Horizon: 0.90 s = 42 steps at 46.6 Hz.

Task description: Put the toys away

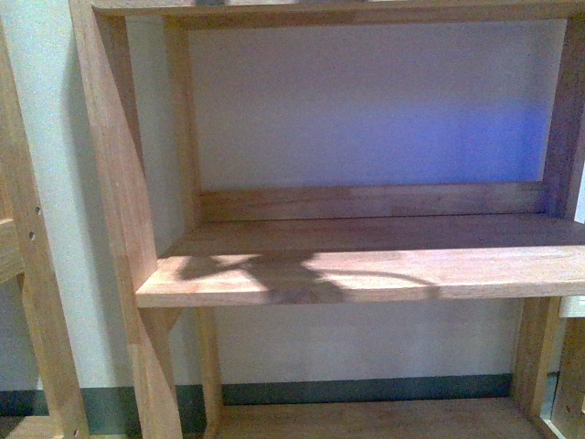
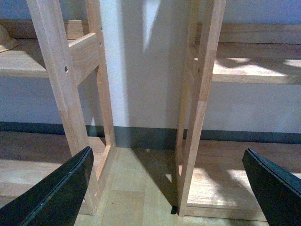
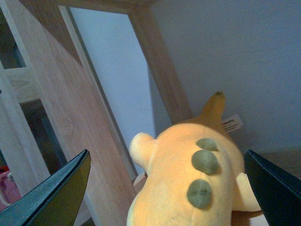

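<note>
In the right wrist view an orange-yellow plush toy (image 3: 188, 174) with three green spots down its back and a white tag lies on a wooden surface beside a shelf upright. My right gripper (image 3: 167, 193) is open, its two dark fingers wide apart on either side of the toy, not touching it. My left gripper (image 2: 169, 188) is open too, with nothing between its fingers; it faces the floor gap between two wooden shelf units. Neither arm nor the toy shows in the front view.
The front view faces a wooden shelf board (image 1: 366, 274) with a back rail and slanted side uprights (image 1: 110, 165). In the left wrist view two shelf frames' uprights (image 2: 63, 94) (image 2: 200, 103) flank a bare wall strip. A pale object (image 2: 7, 40) sits on the left shelf.
</note>
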{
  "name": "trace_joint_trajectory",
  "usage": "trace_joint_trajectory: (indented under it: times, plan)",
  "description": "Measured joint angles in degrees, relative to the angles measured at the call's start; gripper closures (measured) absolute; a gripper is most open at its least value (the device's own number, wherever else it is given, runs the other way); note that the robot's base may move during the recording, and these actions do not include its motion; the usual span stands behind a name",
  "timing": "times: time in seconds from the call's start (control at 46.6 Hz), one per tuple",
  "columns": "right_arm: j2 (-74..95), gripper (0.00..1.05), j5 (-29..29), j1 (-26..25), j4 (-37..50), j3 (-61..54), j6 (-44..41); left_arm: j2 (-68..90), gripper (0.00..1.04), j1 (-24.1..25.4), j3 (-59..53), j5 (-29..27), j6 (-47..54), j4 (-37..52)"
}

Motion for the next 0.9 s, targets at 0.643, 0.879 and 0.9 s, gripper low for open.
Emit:
trace_joint_trajectory:
  times: [0.643, 0.879, 0.9]
  plan:
    - [-53.05, 0.06, 3.54, 0.31, 11.26, -62.07, -28.63, 0.0, 0.06, 0.0, 0.0, 0.0, 0.0, 0.0]
    - [-69.75, 0.06, 1.44, -9.49, 7.65, -76.91, -27.82, 0.0, 0.06, 0.0, 0.0, 0.0, 0.0, 0.0]
    - [-72.28, 0.06, 0.68, -11.61, 6.38, -78.86, -26.86, 0.0, 0.06, 0.0, 0.0, 0.0, 0.0, 0.0]
